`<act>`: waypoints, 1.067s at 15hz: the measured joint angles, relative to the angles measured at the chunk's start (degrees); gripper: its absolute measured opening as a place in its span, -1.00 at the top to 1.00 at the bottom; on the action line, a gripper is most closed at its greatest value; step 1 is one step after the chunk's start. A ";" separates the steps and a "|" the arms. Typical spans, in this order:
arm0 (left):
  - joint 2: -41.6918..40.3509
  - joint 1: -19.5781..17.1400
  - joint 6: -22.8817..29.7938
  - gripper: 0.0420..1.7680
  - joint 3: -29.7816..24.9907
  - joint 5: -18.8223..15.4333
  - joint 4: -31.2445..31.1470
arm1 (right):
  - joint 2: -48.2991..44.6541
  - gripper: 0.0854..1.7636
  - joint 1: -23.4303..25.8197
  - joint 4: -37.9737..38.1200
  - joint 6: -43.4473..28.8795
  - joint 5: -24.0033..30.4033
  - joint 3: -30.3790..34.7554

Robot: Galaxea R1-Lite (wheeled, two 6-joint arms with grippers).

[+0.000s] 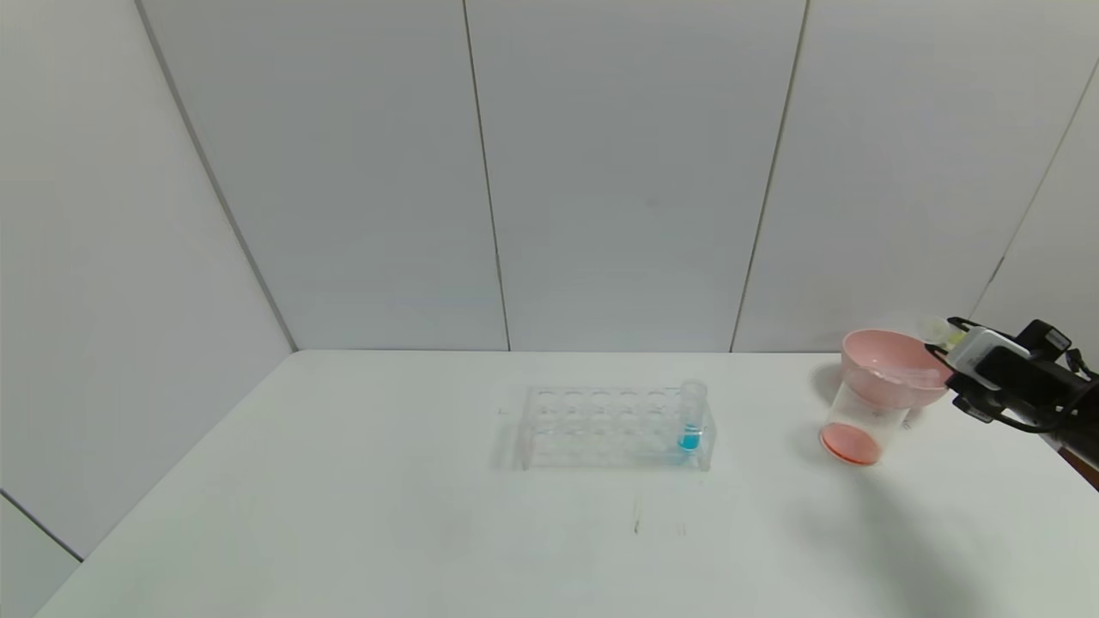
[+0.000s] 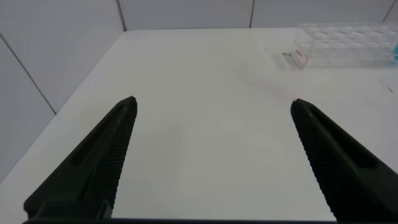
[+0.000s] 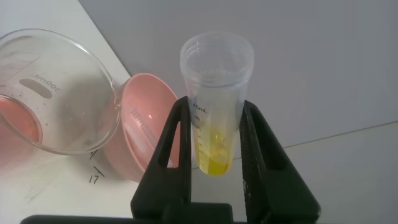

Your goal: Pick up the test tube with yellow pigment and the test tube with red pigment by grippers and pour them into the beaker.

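My right gripper (image 1: 949, 345) is at the table's right side, above the rims of the beaker and the bowl, shut on the test tube with yellow pigment (image 1: 941, 331). In the right wrist view the gripper (image 3: 214, 104) clamps the tube (image 3: 217, 62), and yellow liquid sits at the tube's bottom. The beaker (image 1: 861, 422) stands just left of the gripper with red-orange liquid in its bottom; it also shows in the right wrist view (image 3: 50, 93). The test tube with red pigment is out of view. My left gripper (image 2: 212, 101) is open and empty over the table's left part.
A pink bowl (image 1: 893, 371) sits tilted against the beaker, also in the right wrist view (image 3: 140, 134). A clear tube rack (image 1: 601, 429) stands mid-table with a blue-liquid tube (image 1: 689, 418) at its right end; the rack also shows in the left wrist view (image 2: 345, 43). Walls close off the back and left.
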State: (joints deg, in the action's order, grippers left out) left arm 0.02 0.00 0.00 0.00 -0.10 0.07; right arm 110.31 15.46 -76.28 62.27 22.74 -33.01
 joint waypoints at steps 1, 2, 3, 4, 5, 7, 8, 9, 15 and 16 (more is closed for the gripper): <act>0.00 0.00 0.00 -1.00 0.00 0.00 0.00 | 0.00 0.47 -0.02 0.02 0.07 0.01 -0.09; 0.00 0.00 0.00 -1.00 0.00 0.00 0.00 | 0.00 0.47 -0.02 0.09 0.16 0.01 -0.28; 0.00 0.00 0.00 -1.00 0.00 0.00 0.00 | 0.02 0.47 -0.06 0.16 0.65 0.01 -0.66; 0.00 0.00 0.00 -1.00 0.00 0.00 0.00 | 0.02 0.47 -0.06 0.21 1.56 0.01 -1.16; 0.00 0.00 0.00 -1.00 0.00 0.02 0.00 | 0.05 0.47 -0.06 0.24 2.16 0.01 -1.57; 0.00 0.00 0.00 -1.00 0.00 0.00 0.00 | 0.18 0.47 -0.06 0.27 2.79 0.00 -1.99; 0.00 0.00 0.00 -1.00 0.00 0.00 0.00 | 0.29 0.47 -0.09 0.29 3.50 0.01 -2.07; 0.00 0.00 0.00 -1.00 0.00 0.00 0.00 | 0.38 0.47 -0.11 0.29 4.33 0.01 -2.12; 0.00 0.00 0.00 -1.00 0.00 0.00 0.00 | 0.73 0.47 -0.24 0.24 11.80 -0.02 -2.13; 0.00 0.00 0.00 -1.00 0.00 0.00 0.00 | 0.77 0.47 -0.22 0.11 14.48 -0.07 -2.12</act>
State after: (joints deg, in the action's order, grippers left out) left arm 0.02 0.00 0.00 0.00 -0.10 0.07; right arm 111.08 15.24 -76.17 76.75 22.66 -35.13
